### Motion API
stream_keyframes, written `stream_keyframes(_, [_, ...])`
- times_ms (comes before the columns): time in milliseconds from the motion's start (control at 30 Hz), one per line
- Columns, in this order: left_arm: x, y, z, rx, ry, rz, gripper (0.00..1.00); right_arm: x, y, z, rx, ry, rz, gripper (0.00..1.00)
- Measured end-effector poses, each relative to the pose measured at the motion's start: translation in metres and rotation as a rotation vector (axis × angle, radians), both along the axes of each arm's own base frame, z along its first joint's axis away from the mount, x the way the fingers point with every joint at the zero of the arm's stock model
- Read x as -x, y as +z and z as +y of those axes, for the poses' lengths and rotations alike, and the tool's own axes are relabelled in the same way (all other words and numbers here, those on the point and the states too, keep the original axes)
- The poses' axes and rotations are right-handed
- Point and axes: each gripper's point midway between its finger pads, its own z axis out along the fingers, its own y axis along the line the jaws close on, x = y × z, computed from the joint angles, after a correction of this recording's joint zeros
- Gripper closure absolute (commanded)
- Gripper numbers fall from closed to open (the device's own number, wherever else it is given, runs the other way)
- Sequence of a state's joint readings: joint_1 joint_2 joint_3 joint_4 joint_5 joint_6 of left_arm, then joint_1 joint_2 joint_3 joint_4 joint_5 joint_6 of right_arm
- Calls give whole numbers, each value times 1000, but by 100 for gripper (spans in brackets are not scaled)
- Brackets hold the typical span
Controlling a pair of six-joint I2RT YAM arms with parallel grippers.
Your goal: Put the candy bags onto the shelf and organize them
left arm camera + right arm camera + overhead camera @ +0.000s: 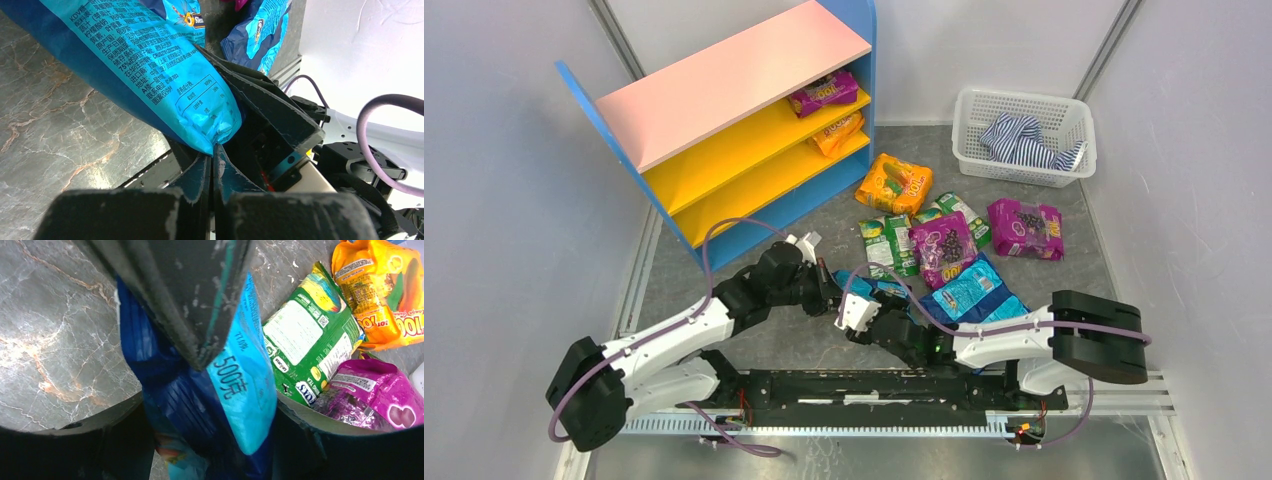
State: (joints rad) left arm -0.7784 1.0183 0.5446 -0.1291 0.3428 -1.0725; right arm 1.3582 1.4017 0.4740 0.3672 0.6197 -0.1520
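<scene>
Left jaws: together; the left gripper (215, 152) pinches the sealed corner of a blue bag (145, 70), whose printed back faces the wrist camera.
Right jaws: apart; the right gripper (212, 405) straddles that bag, one finger over it and one under. I cannot tell whether either finger touches it.
Held bag: it hangs between the two grippers above the grey marbled table (824, 215), near the front edge and just in front of the shelf (724, 85).
Shelf: it stands at the back left, set at an angle. A shelved purple bag (824, 95) lies on the upper yellow board and a shelved orange bag (839, 130) on the board below, both at the right end.
Pile: on the table right of the shelf lie a loose orange bag (894, 183), green bags (889, 245), a near purple bag (942, 248) overlapping them, and a far purple bag (1024, 228) a little apart. A loose blue bag (969, 290) lies beside the right arm.
Basket (969, 150): white mesh, at the back right, with a striped cloth (1024, 140) inside.
</scene>
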Motion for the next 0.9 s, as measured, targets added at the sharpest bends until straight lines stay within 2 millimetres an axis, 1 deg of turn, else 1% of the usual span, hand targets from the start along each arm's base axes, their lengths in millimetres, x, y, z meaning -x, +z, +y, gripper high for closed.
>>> stream_keyframes(67, [0,1,1,-1,1,0,98,0,-4,1,19,7,2,28])
stream_keyframes(133, [1,2,1,0,1,0,98,-1,-5,0,24,7,2,32])
stream_keyframes(233, [3,4,3,1,2,-2,98,-2,-4,1,15,1,-1,49])
stream_keyframes(267, [3,4,4,0,3,-2,96,-2,-3,2,8,-2,-2,57])
stream_keyframes(300, [3,5,4,0,4,-4,93,-2,-2,2,2,-4,-3,61])
stream_keyframes(333, [4,7,6,-1,8,-7,87,-3,-1,3,-2,-4,-5,65])
stream_keyframes(400, [3,11,7,0,13,-15,70,-3,3,5,-20,-2,-6,72])
stream_keyframes(467, [2,17,10,-12,18,-41,61,-2,5,7,-36,4,-1,77])
stream_keyframes(533, [-1,25,16,-39,35,-76,52,-1,5,8,-44,5,8,78])
stream_keyframes(633, [-11,42,28,-96,75,-152,33,-2,3,8,-57,10,38,82])
stream_keyframes(700, [-20,61,39,-134,120,-224,30,-2,3,8,-72,15,66,83])
stream_keyframes(800, [-31,93,62,-177,202,-345,27,-6,7,6,-119,5,116,85])
stream_keyframes(900, [-34,124,90,-205,284,-458,24,-13,16,3,-202,-27,186,86])
